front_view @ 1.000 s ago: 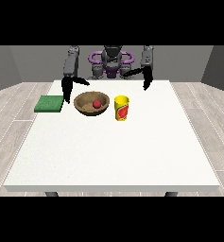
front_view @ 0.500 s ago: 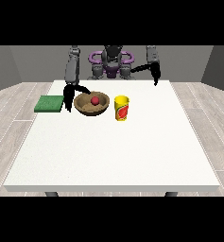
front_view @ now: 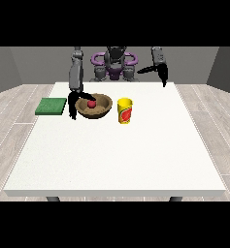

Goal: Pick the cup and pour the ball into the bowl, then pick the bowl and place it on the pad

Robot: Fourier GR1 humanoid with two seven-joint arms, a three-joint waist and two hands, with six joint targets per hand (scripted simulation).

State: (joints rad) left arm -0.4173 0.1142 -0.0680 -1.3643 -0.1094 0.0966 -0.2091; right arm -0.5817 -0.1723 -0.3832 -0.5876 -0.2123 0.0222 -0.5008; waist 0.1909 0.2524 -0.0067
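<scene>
now the hand at the view's left (front_view: 73, 107) has lowered to the bowl (front_view: 93, 106) rim, its fingers still open; ball (front_view: 91, 103) inside, pad (front_view: 51, 106) beside the bowl.

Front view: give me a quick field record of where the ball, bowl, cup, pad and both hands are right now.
ball: red, inside the bowl
bowl: brown, on the table, between pad and cup
cup: yellow, upright, just to the view's right of the bowl
pad: green, flat near the table's edge at the view's left, nothing on it
hand at the view's left: at the bowl's rim, on the pad side
hand at the view's right: raised above the table's far edge, holding nothing
</scene>
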